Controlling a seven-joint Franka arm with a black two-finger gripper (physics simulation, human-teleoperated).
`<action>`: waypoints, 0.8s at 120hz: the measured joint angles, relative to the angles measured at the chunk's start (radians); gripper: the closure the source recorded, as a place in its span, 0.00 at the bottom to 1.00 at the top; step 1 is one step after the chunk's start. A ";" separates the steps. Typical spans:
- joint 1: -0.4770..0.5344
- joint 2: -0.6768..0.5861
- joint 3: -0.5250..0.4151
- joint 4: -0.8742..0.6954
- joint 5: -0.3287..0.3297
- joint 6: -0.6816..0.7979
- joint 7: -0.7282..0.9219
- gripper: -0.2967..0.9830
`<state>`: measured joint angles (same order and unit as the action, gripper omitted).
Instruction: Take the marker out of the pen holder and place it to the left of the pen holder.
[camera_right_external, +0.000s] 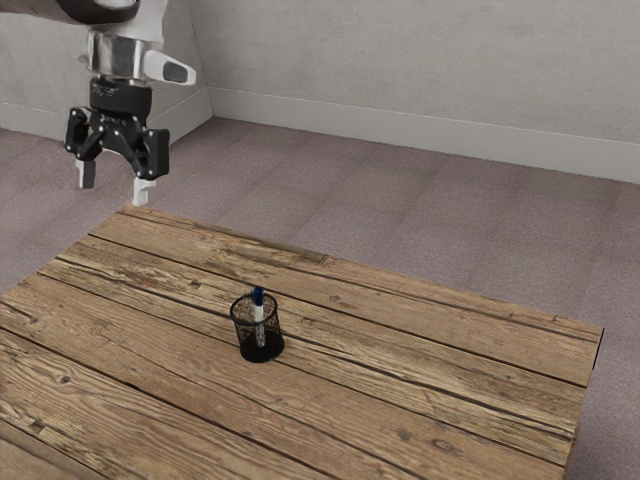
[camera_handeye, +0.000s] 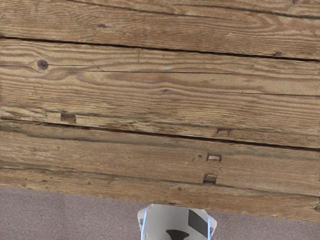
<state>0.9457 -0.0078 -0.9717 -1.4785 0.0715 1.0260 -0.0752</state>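
"Where is the marker (camera_right_external: 258, 297) seen?"
"It is held in the pen holder (camera_right_external: 262, 351), slightly lower left of the exterior view's centre."
"And the hand (camera_right_external: 113, 192)?"
"Spread open, it is seen upper left."

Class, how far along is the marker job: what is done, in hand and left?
Nothing looks done: the marker is inside the pen holder. Nothing is in hand: the gripper hangs open, well away from the holder. Left to do: grasp the marker, lift it out and set it to the holder's left.
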 joint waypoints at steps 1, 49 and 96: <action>0.001 0.000 -0.002 -0.003 0.001 0.019 -0.002 0.23; -0.175 -0.153 -0.046 -0.251 0.198 0.497 -0.422 0.23; 0.513 -0.566 -0.580 -0.425 -0.132 0.857 -0.721 0.23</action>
<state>1.4583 -0.5742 -1.5521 -1.9030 -0.0608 1.8827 -0.7965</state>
